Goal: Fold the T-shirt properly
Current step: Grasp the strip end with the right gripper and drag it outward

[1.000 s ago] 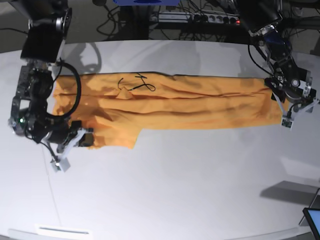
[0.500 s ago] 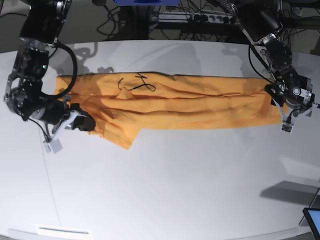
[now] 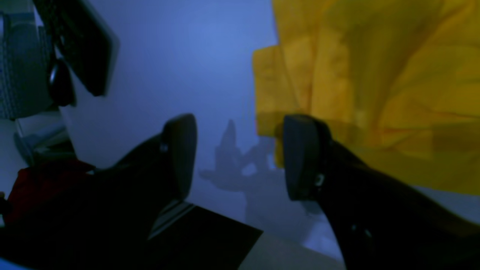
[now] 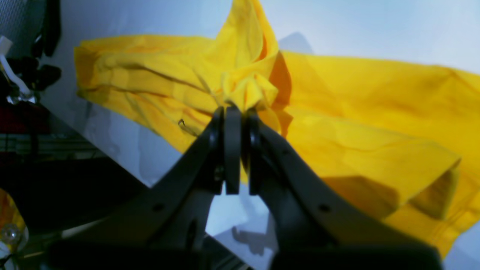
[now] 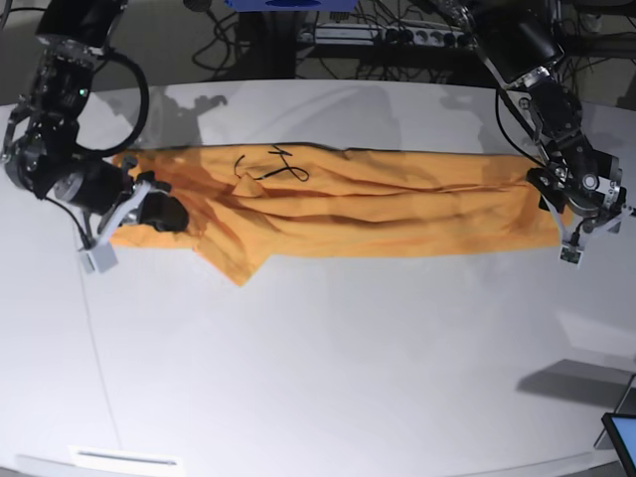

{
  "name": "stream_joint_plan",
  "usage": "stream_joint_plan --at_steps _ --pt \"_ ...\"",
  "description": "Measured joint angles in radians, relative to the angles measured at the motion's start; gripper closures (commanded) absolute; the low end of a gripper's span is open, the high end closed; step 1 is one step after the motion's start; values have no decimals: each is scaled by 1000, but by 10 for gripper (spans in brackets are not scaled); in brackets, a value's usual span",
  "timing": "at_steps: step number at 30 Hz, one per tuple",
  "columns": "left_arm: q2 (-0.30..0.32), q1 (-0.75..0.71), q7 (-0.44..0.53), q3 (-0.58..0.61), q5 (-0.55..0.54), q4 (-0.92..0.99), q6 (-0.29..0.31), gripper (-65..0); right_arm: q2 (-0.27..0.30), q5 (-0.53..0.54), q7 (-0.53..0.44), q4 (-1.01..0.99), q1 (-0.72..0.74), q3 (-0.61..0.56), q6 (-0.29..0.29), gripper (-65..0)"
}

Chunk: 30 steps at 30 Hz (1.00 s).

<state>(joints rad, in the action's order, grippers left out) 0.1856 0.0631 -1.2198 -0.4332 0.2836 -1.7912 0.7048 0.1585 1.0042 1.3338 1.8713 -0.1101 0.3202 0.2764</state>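
Note:
The orange-yellow T-shirt (image 5: 397,204) lies stretched in a long band across the white table (image 5: 348,378), with a dark squiggle (image 5: 270,167) near its collar. At the band's left end my right gripper (image 5: 171,214) is shut on a bunched fold of the T-shirt (image 4: 356,112); the right wrist view shows the cloth pinched between the closed fingertips of that gripper (image 4: 236,112). My left gripper (image 5: 568,231) sits at the band's right end. In the left wrist view the left gripper (image 3: 240,157) stands open, one finger (image 3: 300,153) at the T-shirt's (image 3: 356,75) edge, nothing between the fingers.
Cables and a power strip (image 5: 397,40) lie beyond the table's far edge. A screen corner (image 5: 621,437) pokes in at the lower right. A pale strip (image 5: 124,459) lies along the front edge.
My right gripper has carried its pinch of cloth away from the front edge toward the far side, drawing the lower-left flap up. The left gripper has barely shifted.

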Motion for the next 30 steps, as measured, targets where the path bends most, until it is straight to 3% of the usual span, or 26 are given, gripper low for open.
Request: stream_joint_plan --at_steps 17,30 --pt "0 0 0 0 0 0 0 -358 0 2 -2 48 -126 -5 0 -1" --pt "0 -5 0 0 0 0 0 -358 0 -9 -5 -31 -36 -7 0 -3"
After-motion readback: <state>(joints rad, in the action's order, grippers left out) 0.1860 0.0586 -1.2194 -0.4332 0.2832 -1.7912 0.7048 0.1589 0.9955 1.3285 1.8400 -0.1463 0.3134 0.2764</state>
